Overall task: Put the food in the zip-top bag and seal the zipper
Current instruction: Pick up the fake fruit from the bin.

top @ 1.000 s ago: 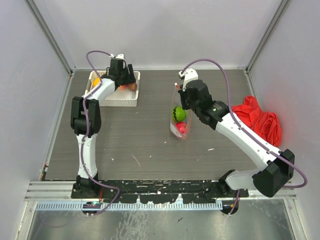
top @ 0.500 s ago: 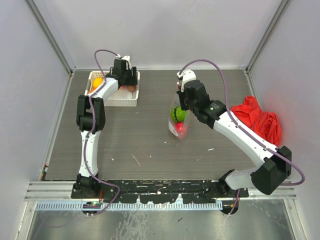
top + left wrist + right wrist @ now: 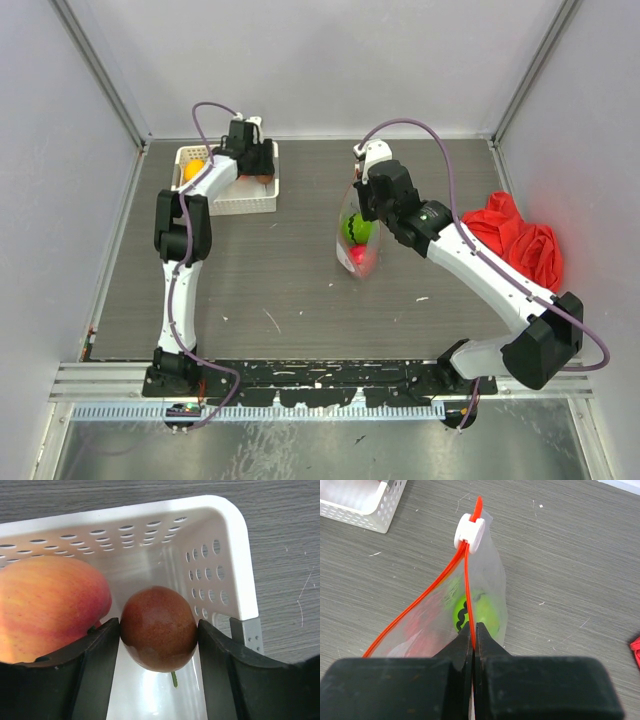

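Observation:
My left gripper (image 3: 258,166) reaches into the white lattice basket (image 3: 240,205). Its fingers press both sides of a brown fruit (image 3: 157,627) at the basket's right end, next to a large peach-pink fruit (image 3: 50,605). A yellow-orange fruit (image 3: 193,168) lies at the basket's left end. My right gripper (image 3: 472,626) is shut on the orange-red zipper strip (image 3: 468,580) of the clear zip-top bag (image 3: 358,238) and holds it upright with its mouth open. The white slider (image 3: 470,532) sits at the strip's far end. A light green fruit (image 3: 485,614) and a red fruit (image 3: 417,630) lie inside the bag.
A red cloth (image 3: 515,240) lies bunched at the table's right side. The basket's rim (image 3: 240,555) is close to my left gripper's right finger. Grey walls enclose the table at the left, back and right.
My left gripper has shifted deeper into the basket. My right gripper has kept the bag in place.

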You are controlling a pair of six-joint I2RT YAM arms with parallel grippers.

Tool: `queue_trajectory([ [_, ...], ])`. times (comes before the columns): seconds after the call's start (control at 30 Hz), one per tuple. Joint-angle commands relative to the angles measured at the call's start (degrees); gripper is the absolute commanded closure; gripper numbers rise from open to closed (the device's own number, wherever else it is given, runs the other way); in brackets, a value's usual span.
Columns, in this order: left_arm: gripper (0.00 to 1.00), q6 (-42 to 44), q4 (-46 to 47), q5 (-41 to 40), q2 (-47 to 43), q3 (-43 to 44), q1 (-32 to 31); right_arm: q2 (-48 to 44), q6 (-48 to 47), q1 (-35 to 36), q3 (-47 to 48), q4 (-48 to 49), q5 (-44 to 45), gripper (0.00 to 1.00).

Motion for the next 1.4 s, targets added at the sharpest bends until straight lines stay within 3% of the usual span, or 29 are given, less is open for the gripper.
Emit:
queue_trajectory([
  [0.0,0.45,-0.69,-1.34,0.15,-2.11,-2.24,0.08,-1.14,0.83,-0.26,0.16,1.67,-1.09,1.00],
  [0.1,0.47,-0.87,-1.50,0.19,-2.35,-2.86,0.08,-1.54,1.18,-0.32,-0.10,1.68,-1.42,1.00],
  [0.27,0.42,-0.89,-1.18,0.13,-1.59,-1.60,0.08,-2.43,1.51,-0.26,-0.68,1.62,-1.38,1.00],
  [0.4,0.55,-1.55,-2.01,1.32,-1.09,-0.51,0.08,-2.92,1.64,-0.30,0.01,1.05,-1.59,1.00],
  [0.6,0.73,-1.90,2.77,2.11,-7.96,-7.49,0.12,-3.77,1.11,-0.18,2.86,-0.18,-1.50,1.00],
  [0.87,0.89,-2.11,3.14,2.14,-13.26,-10.62,0.16,-4.56,1.82,-0.31,3.60,-0.89,-2.25,1.00],
  [1.17,0.92,-3.62,3.78,-0.09,-21.63,-17.32,0.17,-4.77,1.84,-0.17,3.91,-1.61,-1.94,1.00],
  [1.37,0.95,-11.12,4.31,3.58,-30.21,-23.71,0.08,-2.55,0.94,-0.25,6.73,-4.52,-1.44,1.00],
])
